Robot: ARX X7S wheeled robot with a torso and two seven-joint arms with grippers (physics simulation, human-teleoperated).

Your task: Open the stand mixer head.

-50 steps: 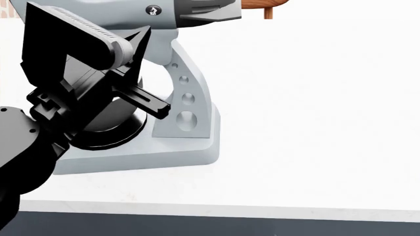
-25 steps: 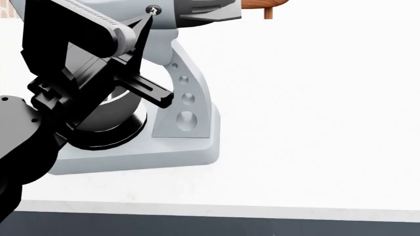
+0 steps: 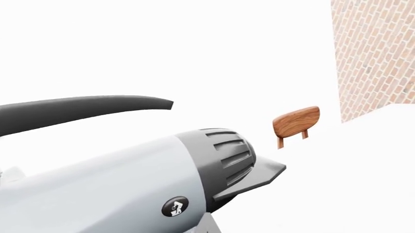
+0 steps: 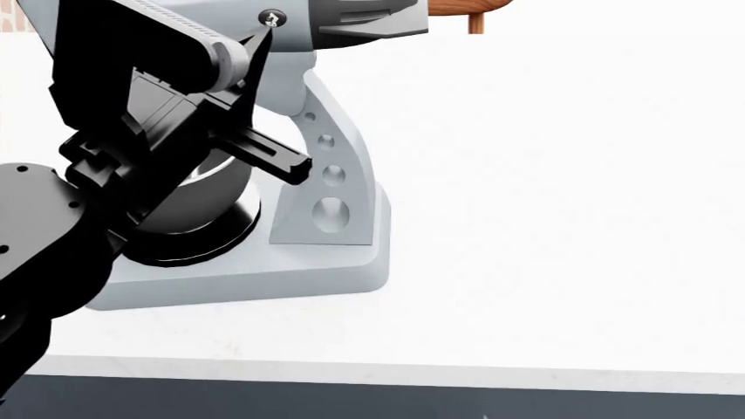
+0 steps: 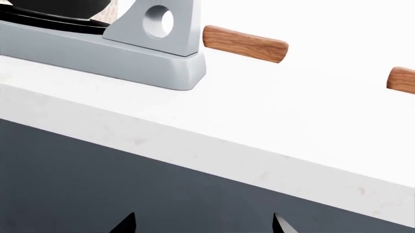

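The stand mixer head (image 4: 296, 33) is a light-grey housing at the top left of the head view, with a black emblem (image 4: 270, 17) and a dark ribbed rear cap (image 4: 363, 19). It lies down over the steel bowl (image 4: 219, 188). My left gripper (image 4: 283, 94) is open beside the head, one pointed fingertip at the emblem, the other finger level with the neck (image 4: 333, 166). The left wrist view shows the head (image 3: 97, 189), its rear cap (image 3: 224, 158) and a dark curved handle above it. My right gripper (image 5: 202, 224) is open and empty, low in front of the counter's dark face.
The mixer's grey base (image 4: 291, 272) stands on a white counter (image 4: 547, 218) near its front edge (image 4: 466, 377). A wooden piece (image 4: 466, 9) shows at the far back. The left wrist view shows a brick wall (image 3: 376, 53). My black left arm hides most of the bowl.
My left gripper has risen a little, its pointed fingertip moving up from below the emblem to the emblem. The mixer head has not visibly moved.
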